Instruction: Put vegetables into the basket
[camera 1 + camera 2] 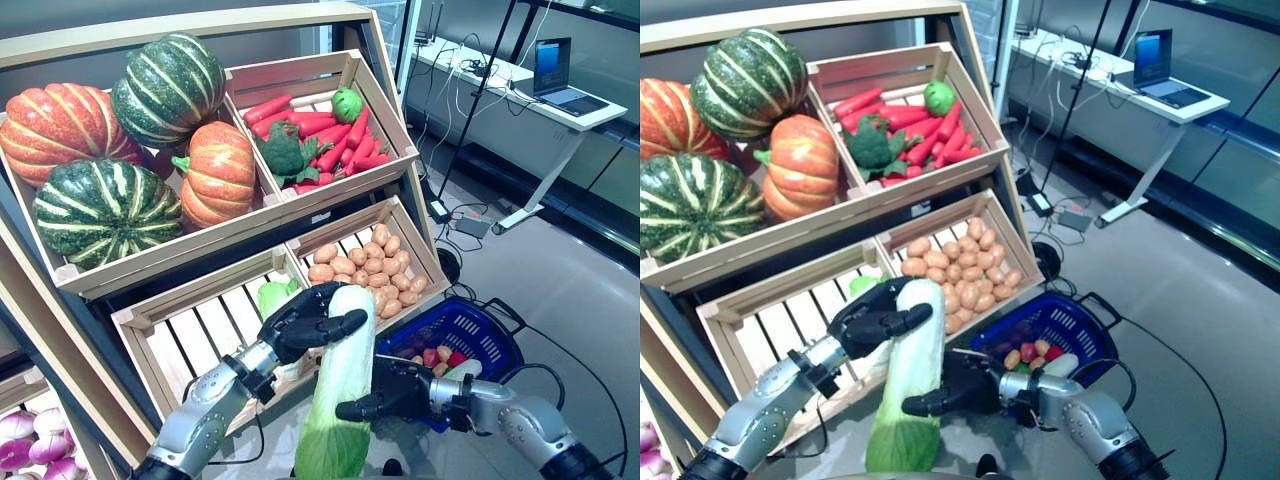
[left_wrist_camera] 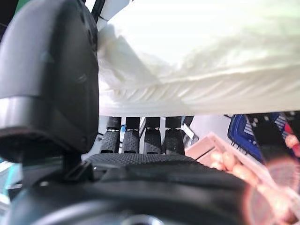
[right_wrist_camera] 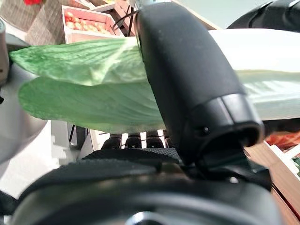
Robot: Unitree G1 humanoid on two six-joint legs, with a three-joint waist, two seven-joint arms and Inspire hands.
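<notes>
A long napa cabbage (image 1: 335, 400), white stalk up and green leaves down, hangs upright in front of the shelf. My left hand (image 1: 305, 325) is curled round its upper white part, and the left wrist view shows the cabbage (image 2: 201, 61) between thumb and fingers. My right hand (image 1: 395, 390) is open around its middle from the right; in the right wrist view the thumb lies over the cabbage (image 3: 93, 89). The blue basket (image 1: 500, 345) stands on the floor to the right of the cabbage, with several small vegetables inside.
The tilted wooden shelf holds pumpkins (image 1: 100, 150), a crate of carrots and broccoli (image 1: 320, 125), a potato crate (image 1: 365, 265) and a slatted crate (image 1: 190, 335) with another green cabbage. Onions (image 1: 30, 435) lie at lower left. A desk with a laptop (image 1: 560, 75) stands back right.
</notes>
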